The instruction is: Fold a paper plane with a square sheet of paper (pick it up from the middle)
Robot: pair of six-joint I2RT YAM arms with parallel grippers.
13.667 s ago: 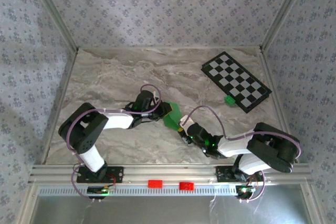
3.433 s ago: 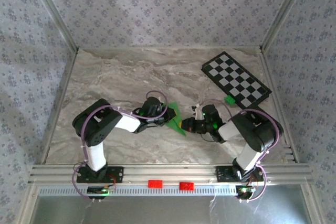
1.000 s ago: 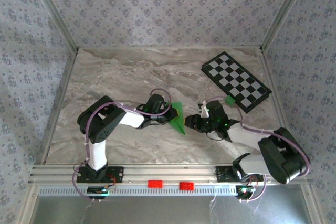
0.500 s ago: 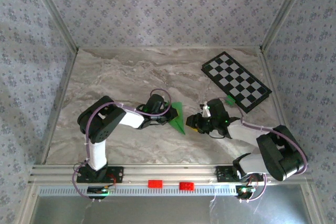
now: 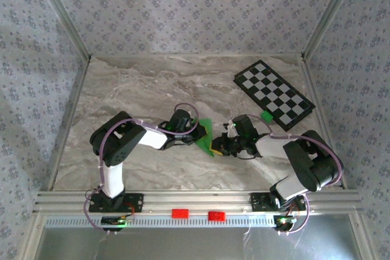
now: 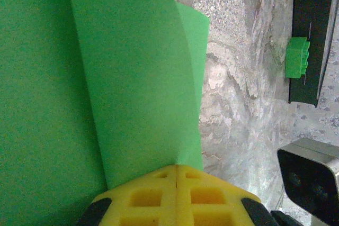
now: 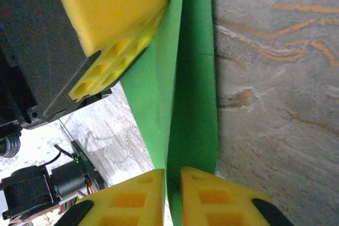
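Note:
The green sheet of paper (image 5: 205,136), folded into a narrow pointed wedge, is held just above the marble table between the two arms. My left gripper (image 5: 195,133) is shut on its left side. In the left wrist view the yellow fingertips (image 6: 176,166) press together on the folded layers of the paper (image 6: 132,78). My right gripper (image 5: 217,146) meets the paper from the right. In the right wrist view its jaws (image 7: 172,172) are closed to a thin slit with a fold of the paper (image 7: 193,78) between them. One yellow finger of the left gripper (image 7: 111,3) shows just beyond it.
A black-and-white checkered board (image 5: 274,94) lies at the back right, with a small green block (image 5: 266,115) at its near edge; the block (image 6: 296,56) also appears in the left wrist view. Patterned walls enclose the marble table (image 5: 134,89), and a metal rail (image 5: 195,202) runs along the front.
The right gripper has moved left up to the paper and its jaws are closing on the paper's right edge. The left gripper stays shut on the paper, hardly moved.

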